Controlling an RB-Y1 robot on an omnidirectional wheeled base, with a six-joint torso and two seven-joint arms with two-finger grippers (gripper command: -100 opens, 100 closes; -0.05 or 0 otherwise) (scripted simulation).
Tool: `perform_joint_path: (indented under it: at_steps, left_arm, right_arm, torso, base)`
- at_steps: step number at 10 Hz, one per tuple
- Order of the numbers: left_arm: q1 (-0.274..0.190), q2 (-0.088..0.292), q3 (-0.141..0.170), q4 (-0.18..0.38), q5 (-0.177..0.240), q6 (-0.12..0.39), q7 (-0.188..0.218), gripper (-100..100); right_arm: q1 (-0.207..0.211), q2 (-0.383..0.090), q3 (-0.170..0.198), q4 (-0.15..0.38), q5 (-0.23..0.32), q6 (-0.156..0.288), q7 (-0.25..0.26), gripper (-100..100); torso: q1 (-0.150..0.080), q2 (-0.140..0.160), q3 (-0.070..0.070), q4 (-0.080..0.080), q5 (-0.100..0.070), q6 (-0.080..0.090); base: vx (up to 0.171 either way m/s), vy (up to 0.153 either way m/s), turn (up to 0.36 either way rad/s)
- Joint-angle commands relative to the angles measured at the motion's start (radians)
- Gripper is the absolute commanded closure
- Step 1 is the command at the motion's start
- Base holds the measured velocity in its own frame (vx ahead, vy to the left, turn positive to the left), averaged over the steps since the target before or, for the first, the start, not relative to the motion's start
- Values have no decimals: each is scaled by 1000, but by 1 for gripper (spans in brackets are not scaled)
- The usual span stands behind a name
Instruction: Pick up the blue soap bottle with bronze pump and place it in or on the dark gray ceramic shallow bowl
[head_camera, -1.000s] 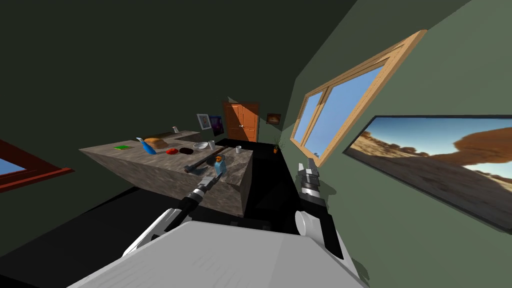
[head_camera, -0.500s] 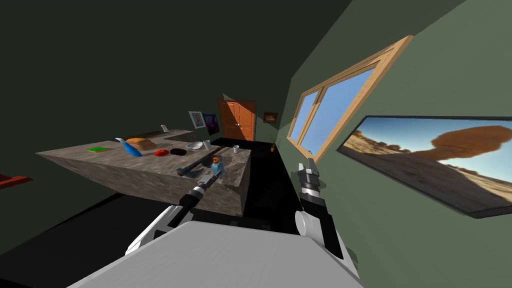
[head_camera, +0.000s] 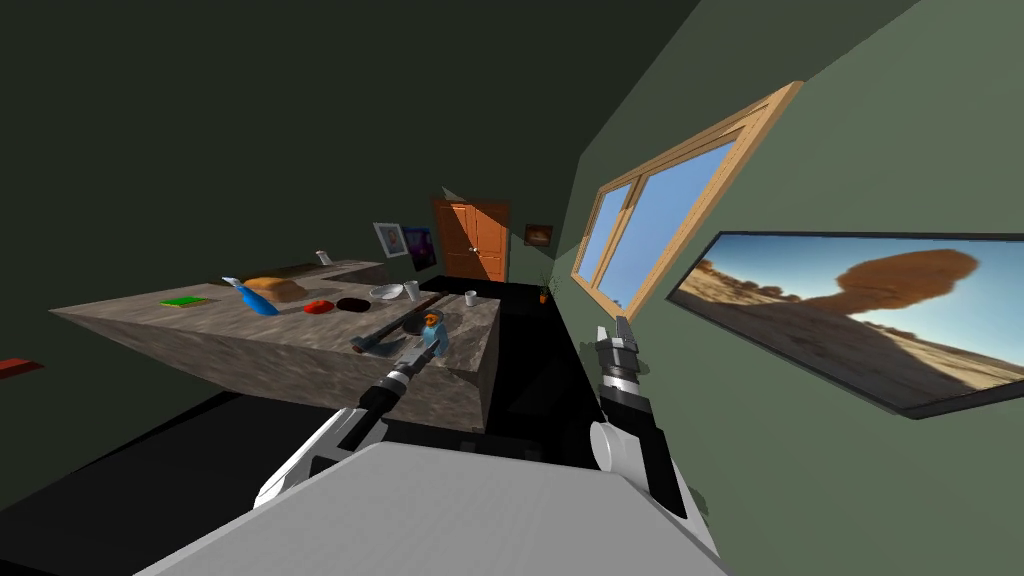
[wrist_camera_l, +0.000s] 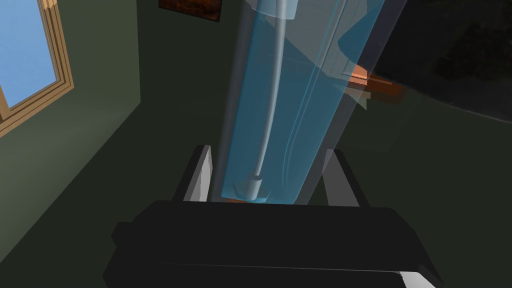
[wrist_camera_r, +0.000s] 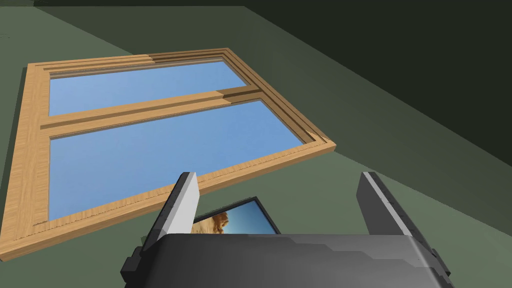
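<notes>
Bottle (wrist_camera_l: 282, 110) in left gripper (wrist_camera_l: 270, 150); bowl (head_camera: 351, 304) lies ahead and to its left

The fingers (wrist_camera_l: 201, 175) pinch the bottle's sides, with its base at the palm and its long axis running out along them. The dark bowl sits on the counter (head_camera: 270, 322), apart from the gripper. The right gripper (wrist_camera_r: 278, 175), spread and empty, is farther off.

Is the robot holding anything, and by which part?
The left gripper holds the blue soap bottle by its lower body, fingers pressing its sides near the base. The right gripper is open and empty.
</notes>
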Motion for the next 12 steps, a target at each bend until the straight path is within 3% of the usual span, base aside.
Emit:
perform_joint_path:
  at_steps: [1, 2, 3, 4, 5, 6, 7, 8, 12]
  left_arm:
    - [0, 0, 0, 0, 0, 0, 0, 100]
    - [0, 0, 0, 0, 0, 0, 0, 100]
    - [0, 0, 0, 0, 0, 0, 1, 0]
    - [21, 4, -11, -10, 0, -21, 3, 100]
    - [38, 8, -22, -17, -1, -42, 2, 100]
    - [28, 1, -17, -14, -2, -29, 0, 100]
    - [30, 1, -18, -15, -2, -32, 0, 0]
    - [43, 5, -18, -13, -3, -29, 0, 100]
    - [66, 36, -12, -19, -7, 2, 12, 100]
  right_arm:
    - [0, 0, 0, 0, 0, 0, 0, 0]
    - [0, 0, 0, 0, 0, 0, 0, 0]
    - [0, 0, 0, 0, 0, 0, 0, 0]
    - [0, 0, 0, 0, 0, 0, 0, 0]
    - [0, 0, 0, 0, 0, 0, 0, 0]
    - [0, 0, 0, 0, 0, 0, 0, 0]
    - [0, 0, 0, 0, 0, 0, 0, 0]
    - [0, 0, 0, 0, 0, 0, 0, 0]
    - [0, 0, 0, 0, 0, 0, 0, 0]
  torso:
    - [0, 0, 0, 0, 0, 0]
    - [0, 0, 0, 0, 0, 0]
    - [0, 0, 0, 0, 0, 0]
    - [0, 0, 0, 0, -1, 0]
    - [0, -1, 0, 0, -1, -2]
    - [0, -2, -1, -1, 0, -2]
    - [0, -2, -1, -1, 0, -1]
    - [0, -1, -1, -1, 0, 0]
    - [7, 21, 6, -8, 9, -10]
  base:
    - [0, 0, 0]
    - [0, 0, 0]
    - [0, 0, 0]
    - [32, -2, 216]
    - [61, -6, 293]
    - [26, -7, 59]
    - [0, 0, 0]
    - [-104, -3, 31]
    - [-200, 0, 15]
